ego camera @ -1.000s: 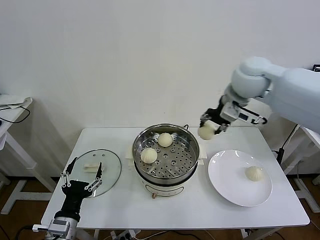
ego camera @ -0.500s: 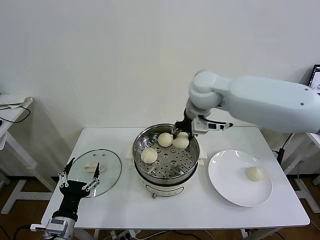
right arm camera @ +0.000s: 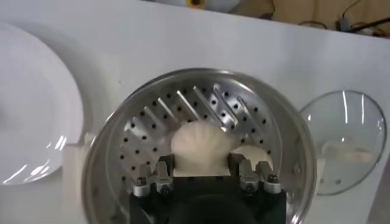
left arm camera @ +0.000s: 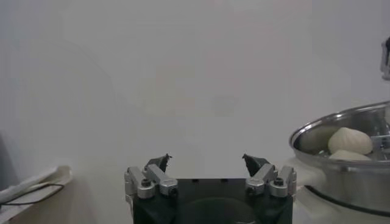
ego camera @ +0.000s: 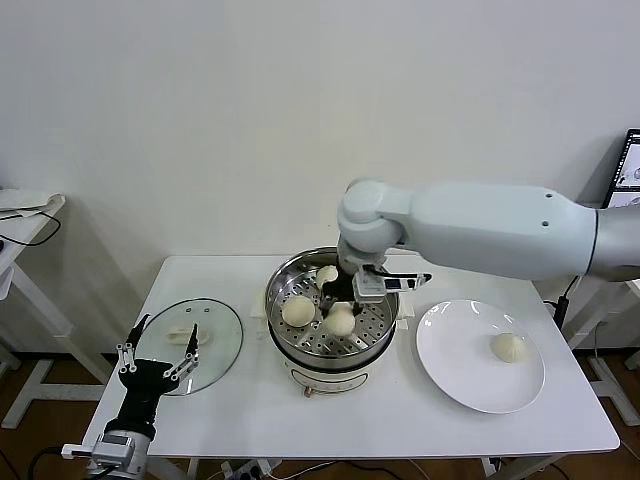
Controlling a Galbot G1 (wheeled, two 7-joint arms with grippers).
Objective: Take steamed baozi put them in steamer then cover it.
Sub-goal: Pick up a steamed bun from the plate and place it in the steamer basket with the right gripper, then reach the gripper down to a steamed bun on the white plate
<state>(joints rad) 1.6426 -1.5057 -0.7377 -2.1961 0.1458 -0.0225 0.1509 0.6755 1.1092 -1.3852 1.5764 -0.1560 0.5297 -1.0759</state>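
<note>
Your right hand, clamped on a cream-white pleated baozi, hangs directly above the shiny round steel steamer's perforated tray, so release straight down; your left hand waits apart beside the desk.

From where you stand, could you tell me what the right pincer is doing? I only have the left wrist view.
Observer: The right pincer is shut on the held baozi, inside the steamer.
Operator: Thanks. Is any bun outside the steamer?
Observer: Yes, the last baozi lies on the white plate.
Operator: And where is the cover?
Observer: The cover lies flat on the table, left of the steamer, just beyond your open left pincer.
</note>
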